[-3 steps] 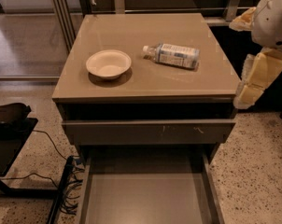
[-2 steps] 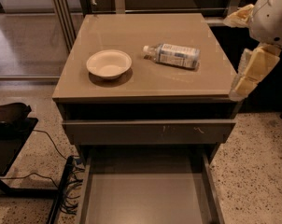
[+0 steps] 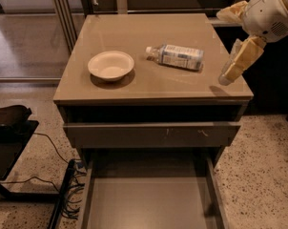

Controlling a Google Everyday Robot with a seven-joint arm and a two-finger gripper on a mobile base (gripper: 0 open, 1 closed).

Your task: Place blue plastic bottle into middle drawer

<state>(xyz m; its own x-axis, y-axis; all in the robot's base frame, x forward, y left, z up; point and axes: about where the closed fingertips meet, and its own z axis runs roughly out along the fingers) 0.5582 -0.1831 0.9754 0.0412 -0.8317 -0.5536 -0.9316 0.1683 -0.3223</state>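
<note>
We see a smooth, glossy taupe tabletop (image 3: 149,32) that catches the light at its far edge. The blue plastic bottle (image 3: 177,57) lying on it is clear plastic with a white cap and a pale, paper-like label. The bowl (image 3: 110,65) looks matt white. The gripper (image 3: 232,66), over the top's right edge and right of the bottle, has a matt tan covering below a smooth white arm shell (image 3: 270,13). The middle drawer (image 3: 149,204) has a flat, matt grey floor. The drawer front (image 3: 134,135) above it is matt with small white scuffs. The room floor (image 3: 263,161) looks like speckled stone.
</note>
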